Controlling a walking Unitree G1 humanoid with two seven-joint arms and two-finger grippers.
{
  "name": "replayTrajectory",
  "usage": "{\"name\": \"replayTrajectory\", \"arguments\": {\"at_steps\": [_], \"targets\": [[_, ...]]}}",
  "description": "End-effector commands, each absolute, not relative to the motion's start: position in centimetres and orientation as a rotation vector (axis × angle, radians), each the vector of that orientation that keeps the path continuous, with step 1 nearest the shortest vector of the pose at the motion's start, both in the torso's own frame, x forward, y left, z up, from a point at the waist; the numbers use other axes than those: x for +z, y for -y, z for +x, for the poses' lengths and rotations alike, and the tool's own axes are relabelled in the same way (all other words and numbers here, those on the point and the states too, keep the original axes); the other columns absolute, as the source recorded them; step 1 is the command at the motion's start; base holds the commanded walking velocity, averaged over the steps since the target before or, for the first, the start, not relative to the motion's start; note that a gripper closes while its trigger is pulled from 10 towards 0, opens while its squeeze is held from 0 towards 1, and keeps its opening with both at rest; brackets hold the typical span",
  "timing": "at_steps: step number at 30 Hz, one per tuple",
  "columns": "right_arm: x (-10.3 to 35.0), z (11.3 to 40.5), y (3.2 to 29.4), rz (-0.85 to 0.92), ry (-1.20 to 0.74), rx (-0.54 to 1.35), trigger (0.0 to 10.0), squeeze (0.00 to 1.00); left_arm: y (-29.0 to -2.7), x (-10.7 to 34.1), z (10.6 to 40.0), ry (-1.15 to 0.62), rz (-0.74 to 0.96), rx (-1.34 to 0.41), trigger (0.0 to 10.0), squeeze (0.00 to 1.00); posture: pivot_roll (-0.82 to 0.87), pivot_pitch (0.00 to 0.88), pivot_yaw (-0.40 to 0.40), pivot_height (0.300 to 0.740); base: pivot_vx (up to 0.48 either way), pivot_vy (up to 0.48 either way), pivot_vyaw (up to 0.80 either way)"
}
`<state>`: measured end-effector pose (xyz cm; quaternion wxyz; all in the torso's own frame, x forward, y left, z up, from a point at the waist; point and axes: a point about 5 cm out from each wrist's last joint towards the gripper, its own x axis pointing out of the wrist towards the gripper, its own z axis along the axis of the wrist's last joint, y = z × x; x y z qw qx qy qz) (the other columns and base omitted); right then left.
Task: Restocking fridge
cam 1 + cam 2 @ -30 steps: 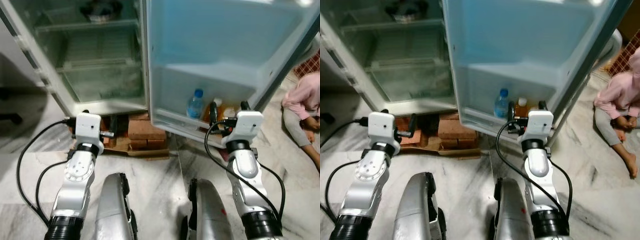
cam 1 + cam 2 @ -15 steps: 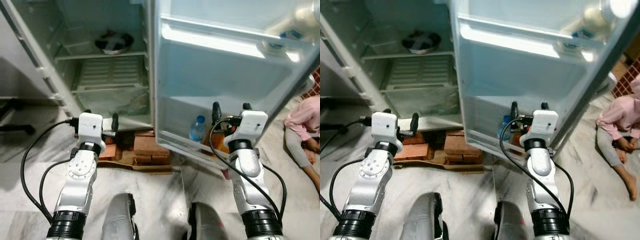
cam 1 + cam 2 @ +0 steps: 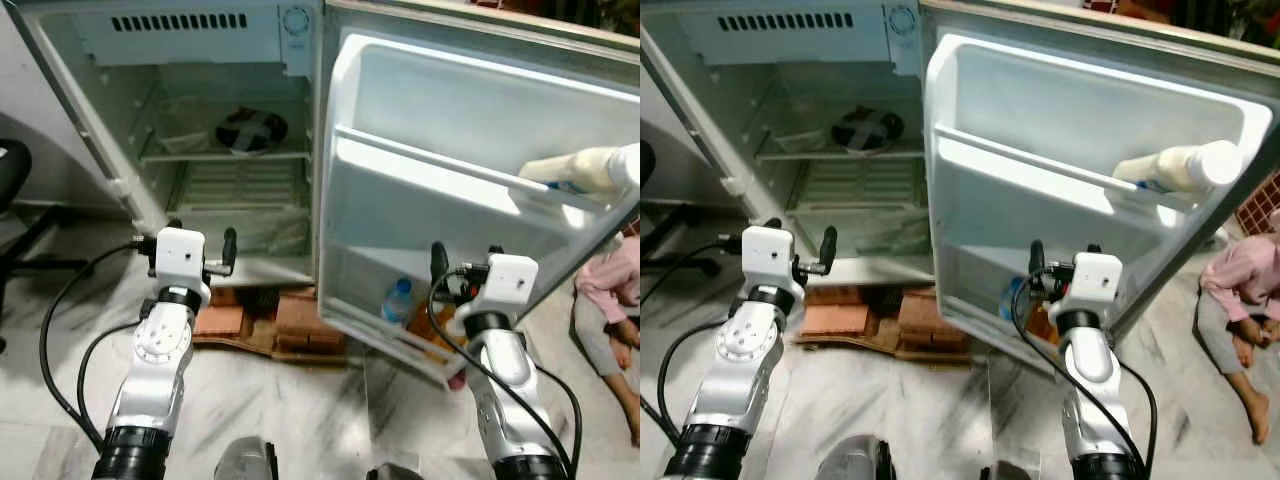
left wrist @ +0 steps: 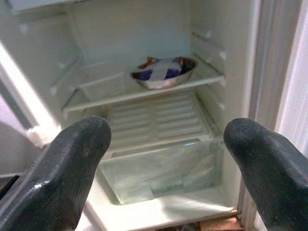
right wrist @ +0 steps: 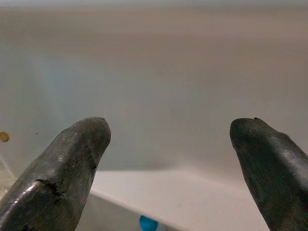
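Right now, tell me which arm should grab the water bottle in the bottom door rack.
Right. The right gripper hangs open directly in front of the door's bottom rack, with the water bottle just beside it. The left gripper, also open, faces the main compartment, with the door's edge between it and the bottle.

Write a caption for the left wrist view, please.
Open left gripper faces the fridge's bowl on a shelf.
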<state>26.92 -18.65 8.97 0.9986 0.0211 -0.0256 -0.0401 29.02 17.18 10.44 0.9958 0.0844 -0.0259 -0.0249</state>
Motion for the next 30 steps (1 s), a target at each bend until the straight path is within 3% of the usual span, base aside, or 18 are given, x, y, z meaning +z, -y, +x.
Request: {"name": "replayTrajectory", "arguments": {"at_steps": [1,7,22,28,29,30], "targets": [[8.9,26.9,18.6,0.054,0.034,-0.07,10.0,0.0,-17.4,10.2,28.8,0.033,0.179,-0.046,10.0,0.0,0.05,0.039,-0.006,0.74,0.0,0.0,-0.46],[8.6,27.0,18.3,0.062,0.008,-0.019,10.0,0.0,-17.3,10.2,28.8,0.032,0.187,-0.061,10.0,0.0,0.05,0.042,-0.01,0.74,0.0,0.0,0.0],[9.0,26.9,18.6,0.053,0.032,0.078,10.0,0.0,-17.0,10.2,28.8,0.029,0.197,-0.075,10.0,0.0,0.05,0.055,-0.014,0.74,0.0,-0.333,0.0],[8.6,26.4,17.0,0.118,-0.015,0.314,10.0,0.0,-16.8,10.2,28.7,0.034,0.192,-0.083,10.0,0.0,0.05,0.059,-0.015,0.74,0.0,0.0,0.0],[8.5,26.1,16.6,0.158,-0.043,0.384,10.0,0.0,-16.8,10.3,28.7,0.034,0.193,-0.083,10.0,0.0,0.05,0.063,-0.013,0.74,0.0,0.0,0.0],[8.4,25.2,15.8,0.195,-0.094,0.57,10.0,0.0,-16.8,10.3,28.6,0.035,0.192,-0.084,10.0,0.0,0.05,0.064,-0.013,0.74,0.0,0.0,0.0]]}}
